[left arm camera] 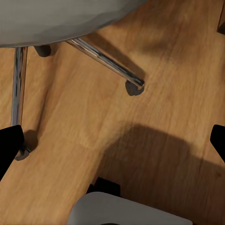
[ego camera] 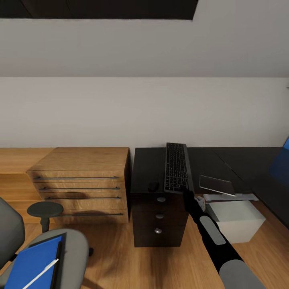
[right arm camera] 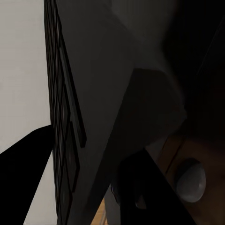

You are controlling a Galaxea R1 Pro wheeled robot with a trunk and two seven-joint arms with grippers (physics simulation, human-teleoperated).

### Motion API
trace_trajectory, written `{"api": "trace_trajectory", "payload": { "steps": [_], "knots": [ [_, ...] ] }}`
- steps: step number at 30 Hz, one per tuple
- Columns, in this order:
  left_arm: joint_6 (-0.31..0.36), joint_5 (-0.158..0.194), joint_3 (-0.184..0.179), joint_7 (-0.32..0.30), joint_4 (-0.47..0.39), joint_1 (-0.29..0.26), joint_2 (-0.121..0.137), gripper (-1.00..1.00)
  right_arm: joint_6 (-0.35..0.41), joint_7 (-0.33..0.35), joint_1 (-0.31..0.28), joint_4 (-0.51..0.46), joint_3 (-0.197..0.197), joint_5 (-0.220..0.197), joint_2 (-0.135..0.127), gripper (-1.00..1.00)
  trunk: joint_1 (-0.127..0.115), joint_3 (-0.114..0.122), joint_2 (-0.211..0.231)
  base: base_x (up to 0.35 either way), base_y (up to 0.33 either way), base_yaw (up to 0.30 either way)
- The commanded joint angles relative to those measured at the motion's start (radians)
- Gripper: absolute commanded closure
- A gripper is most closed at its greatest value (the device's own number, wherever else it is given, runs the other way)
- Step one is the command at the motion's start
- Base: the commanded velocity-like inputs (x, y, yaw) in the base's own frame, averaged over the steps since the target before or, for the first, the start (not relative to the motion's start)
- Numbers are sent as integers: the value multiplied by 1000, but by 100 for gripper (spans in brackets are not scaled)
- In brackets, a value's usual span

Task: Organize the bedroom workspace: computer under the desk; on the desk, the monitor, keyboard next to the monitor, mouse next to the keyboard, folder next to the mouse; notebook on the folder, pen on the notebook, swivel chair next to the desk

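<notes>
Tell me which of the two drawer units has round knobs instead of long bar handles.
The black three-drawer unit under the desk, directly below the keyboard. It has a small round silver knob on each drawer; the light wooden chest beside it has long horizontal bar handles.

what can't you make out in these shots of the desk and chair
- Notebook: head view, just a dark sliver beside the folder that covers it.
- Swivel chair: head view, cut by the frame's edge.
- Right gripper: head view, at the keyboard end, grip too small to judge; right wrist view too dark.
- Mouse: head view, small dark blob on black desk.
</notes>
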Motion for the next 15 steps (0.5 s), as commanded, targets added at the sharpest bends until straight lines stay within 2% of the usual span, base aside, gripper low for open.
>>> {"api": "trace_trajectory", "payload": {
  "steps": [1, 12, 15],
  "knots": [
    [-1, 4, 8, -10, 1, -1, 0, -100, 2, 3, -1, 0, 0, -9, 0, 100, 0, -1, 0, 0, 0, 0],
    [-2, 3, 8, -9, 1, -1, 0, -100, 1, 2, -1, 6, 0, -8, 1, 100, 0, -1, 0, -2, 0, 0],
    [-2, 3, 8, -9, 1, -1, 0, -100, 1, 2, -1, 8, 1, -8, 1, 100, 0, -1, 0, -127, 0, 0]
  ]
}}
